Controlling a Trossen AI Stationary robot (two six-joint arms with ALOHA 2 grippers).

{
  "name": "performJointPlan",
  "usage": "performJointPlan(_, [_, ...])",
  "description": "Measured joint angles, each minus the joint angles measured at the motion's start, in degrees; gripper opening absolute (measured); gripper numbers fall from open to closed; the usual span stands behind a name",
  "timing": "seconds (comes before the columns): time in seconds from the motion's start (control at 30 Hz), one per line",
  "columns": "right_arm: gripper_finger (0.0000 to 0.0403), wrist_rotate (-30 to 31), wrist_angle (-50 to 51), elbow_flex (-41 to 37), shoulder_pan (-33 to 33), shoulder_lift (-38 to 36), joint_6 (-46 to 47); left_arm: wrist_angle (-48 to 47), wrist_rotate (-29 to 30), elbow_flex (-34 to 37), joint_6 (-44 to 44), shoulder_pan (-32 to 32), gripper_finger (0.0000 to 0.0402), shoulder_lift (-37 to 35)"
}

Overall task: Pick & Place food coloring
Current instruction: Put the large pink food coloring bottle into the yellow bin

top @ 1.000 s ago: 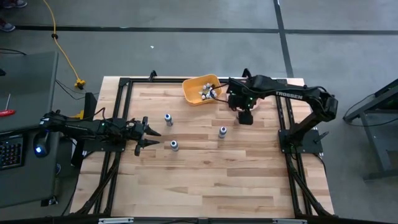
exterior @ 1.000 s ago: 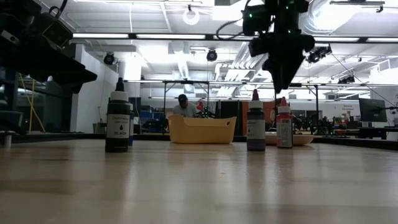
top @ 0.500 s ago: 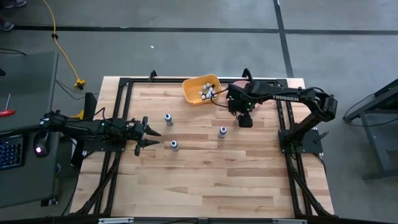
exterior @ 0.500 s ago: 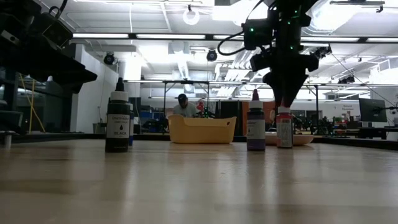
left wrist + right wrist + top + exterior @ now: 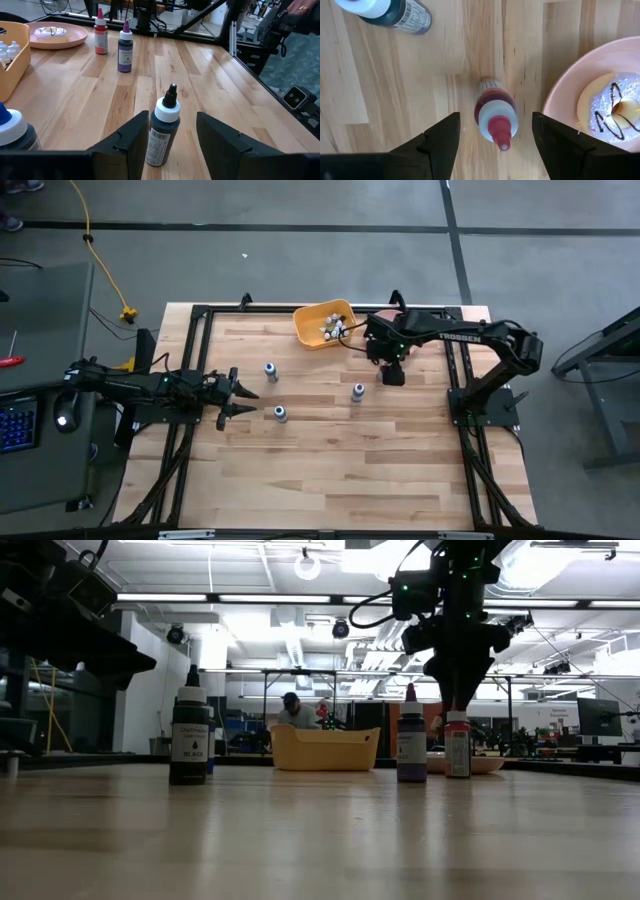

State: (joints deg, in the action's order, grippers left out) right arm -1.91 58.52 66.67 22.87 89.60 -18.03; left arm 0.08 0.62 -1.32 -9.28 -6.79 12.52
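The food coloring bottles stand upright on their bases on the wooden table. A red-capped bottle (image 5: 495, 112) stands beside the pink doughnut plate (image 5: 570, 90). My right gripper (image 5: 495, 117) points straight down over it, open, a finger on either side of its cap and apart from it; the low view shows the gripper (image 5: 458, 700) just above the bottle (image 5: 457, 745). A purple bottle (image 5: 358, 391) stands nearby. My left gripper (image 5: 172, 135) waits open at the table's left, level, with a black bottle (image 5: 162, 127) just ahead between its fingers, untouched. A blue-capped bottle (image 5: 270, 370) stands beyond.
A yellow bin (image 5: 322, 323) holding several small bottles sits at the far edge, left of the right arm. A black metal frame (image 5: 200, 320) runs around the tabletop. The near half of the table (image 5: 330, 470) is bare wood.
My right gripper has come straight down over the red-capped bottle, staying open and pointing down, then held still. The bottles have not moved.
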Motion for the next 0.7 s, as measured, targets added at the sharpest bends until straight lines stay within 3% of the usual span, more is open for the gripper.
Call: performJointPlan(0.7, [0.0236,0.0,-1.5,0.0,0.9,2.1,3.6,0.0,0.0,0.0,0.0,0.0,0.0163,0.0])
